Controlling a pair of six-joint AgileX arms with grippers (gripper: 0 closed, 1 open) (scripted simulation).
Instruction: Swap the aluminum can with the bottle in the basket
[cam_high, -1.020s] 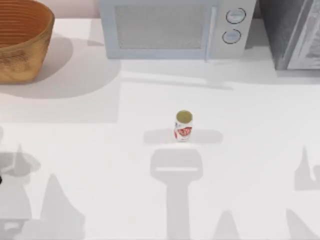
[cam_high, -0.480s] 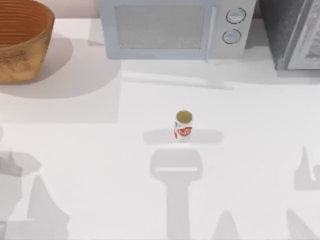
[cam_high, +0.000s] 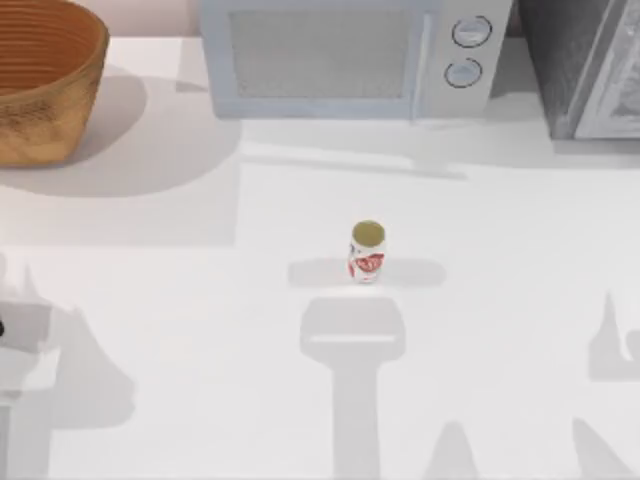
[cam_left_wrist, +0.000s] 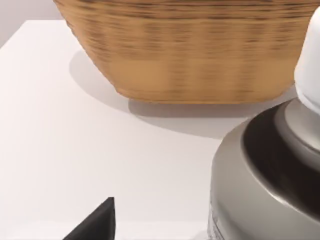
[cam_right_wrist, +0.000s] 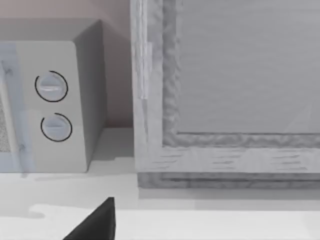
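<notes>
**Can out on the open table, basket off in the far left corner**

The aluminum can is standing upright in the middle of the white table (cam_high: 200, 300), gold top up and red label facing the near edge. Nothing is touching it. It is sitting well apart from the basket (cam_high: 45, 80), which is resting on the table at the far left corner.

The left gripper (cam_left_wrist: 95, 224) is showing as one dark tip at the bottom of the left wrist view, hanging low over bare tabletop. The basket's coarse tan outer wall (cam_left_wrist: 185, 55) is rising just ahead of it, with a strip of table between the two. Whether this gripper is apart or together, I cannot tell. A rounded grey metal body (cam_left_wrist: 250, 195) is crowding in close to that camera, and I cannot tell what it is.

The right gripper (cam_right_wrist: 95, 224) is showing the same way, one dark tip over the table. It is facing the microwave (cam_right_wrist: 55, 105), with its two round dials, and the grey framed cabinet (cam_right_wrist: 225, 100) beside it. Its state I cannot tell either. From above, the microwave (cam_high: 350, 55) and the cabinet (cam_high: 590, 65) are lining the far edge of the table, behind the can.
</notes>
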